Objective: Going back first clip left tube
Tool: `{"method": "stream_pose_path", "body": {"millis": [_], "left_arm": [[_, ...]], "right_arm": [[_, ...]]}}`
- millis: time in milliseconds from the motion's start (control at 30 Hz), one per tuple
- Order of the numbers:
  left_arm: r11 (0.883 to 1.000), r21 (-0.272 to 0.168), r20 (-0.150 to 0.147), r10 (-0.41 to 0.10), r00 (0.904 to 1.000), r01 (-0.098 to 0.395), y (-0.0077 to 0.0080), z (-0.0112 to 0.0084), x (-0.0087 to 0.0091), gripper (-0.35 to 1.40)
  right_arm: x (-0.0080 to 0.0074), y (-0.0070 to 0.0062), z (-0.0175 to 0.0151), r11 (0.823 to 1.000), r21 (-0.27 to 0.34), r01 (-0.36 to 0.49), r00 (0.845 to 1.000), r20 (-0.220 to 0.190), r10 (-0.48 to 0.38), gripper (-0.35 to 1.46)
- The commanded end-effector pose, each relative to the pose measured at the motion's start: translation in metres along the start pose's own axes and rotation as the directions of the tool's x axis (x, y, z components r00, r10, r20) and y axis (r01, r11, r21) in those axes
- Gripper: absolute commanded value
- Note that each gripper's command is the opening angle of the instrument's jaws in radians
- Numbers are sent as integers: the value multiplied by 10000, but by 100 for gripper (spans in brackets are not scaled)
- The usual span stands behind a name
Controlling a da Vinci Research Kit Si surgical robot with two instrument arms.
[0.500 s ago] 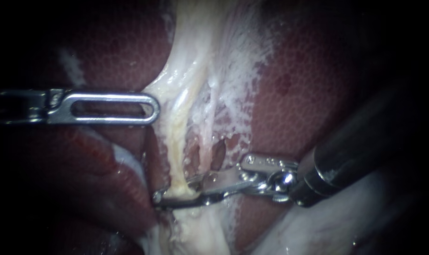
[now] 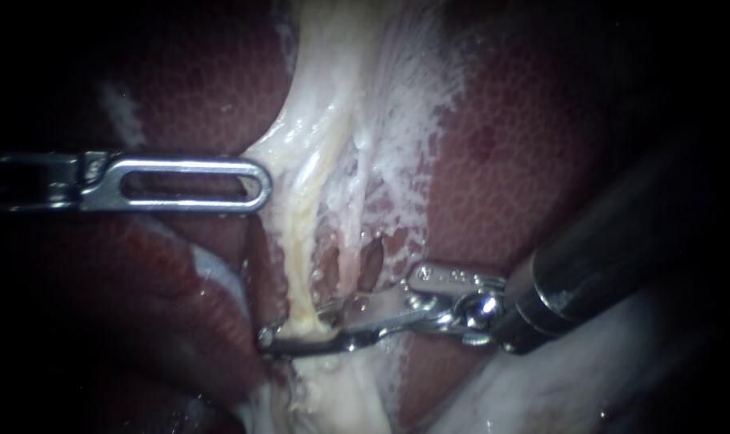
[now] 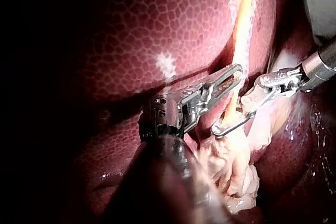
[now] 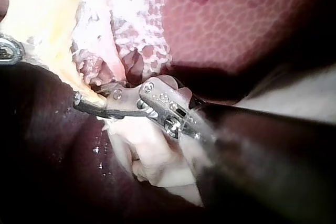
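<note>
The left tube [image 2: 301, 241] is a yellowish cord running down between the liver lobes. My right instrument [image 2: 294, 324] comes in from the right, its jaws open with a gap, one on each side of the tube low down. The left wrist view shows the same: the tube [image 3: 241, 19] passes through the right instrument's [image 3: 228, 116] gap. I cannot tell a clip apart from the jaws. My left instrument [image 2: 260, 185], with a slotted jaw, is shut on pale tissue [image 2: 280, 161] beside the tube and pulls it leftward.
Dark red liver [image 2: 502, 161] lies on both sides of the pale band. A thinner pink tube [image 2: 350, 241] runs just right of the left tube. Frayed white tissue [image 2: 397, 145] spreads above the right instrument. Pale folded tissue [image 3: 236, 171] bunches below the jaws.
</note>
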Motion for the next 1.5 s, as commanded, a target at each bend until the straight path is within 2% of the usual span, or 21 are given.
{"method": "stream_pose_path", "body": {"millis": [33, 67, 100, 267, 433, 567, 900, 1133, 1500], "left_arm": [[10000, -3, 3, -1, 10000, 1, 0, 0, 0, -35], [10000, -2, 3, -1, 10000, 1, 0, 0, 0, -35], [10000, -2, 3, -1, 10000, 1, 0, 0, 0, -35], [10000, -5, 4, -2, 10000, 2, 0, 0, 0, -35], [10000, -5, 5, -2, 10000, 2, 0, 0, 0, -35], [10000, -6, 5, -2, 10000, 2, -1, 0, 0, -35], [10000, -7, 6, -2, 10000, 2, -1, 0, 0, -35], [10000, -7, 6, -2, 10000, 3, -1, 0, 0, -35], [10000, -7, 6, -2, 10000, 2, -1, 0, 0, -35]], "right_arm": [[0, 2, -1, 9998, 38, 216, 9998, -38, -215, 24], [1, 2, 0, 9992, 55, 389, 9992, -71, -388, 40], [2, 3, 1, 9980, 82, 622, 9980, -133, -621, 45], [4, 4, 6, 9886, 177, 1496, 9879, -444, -1487, 55], [7, 5, 9, 9743, 190, 2243, 9732, -558, -2230, 58], [8, 5, 9, 9547, 74, 2976, 9531, -593, -2967, 59], [10, 4, 5, 9253, 89, 3792, 9237, -614, -3780, 60], [8, 2, -6, 9254, 110, 3789, 9239, -619, -3776, 60], [14, -3, -68, 9318, -214, 3624, 9291, -711, -3630, 60]]}}
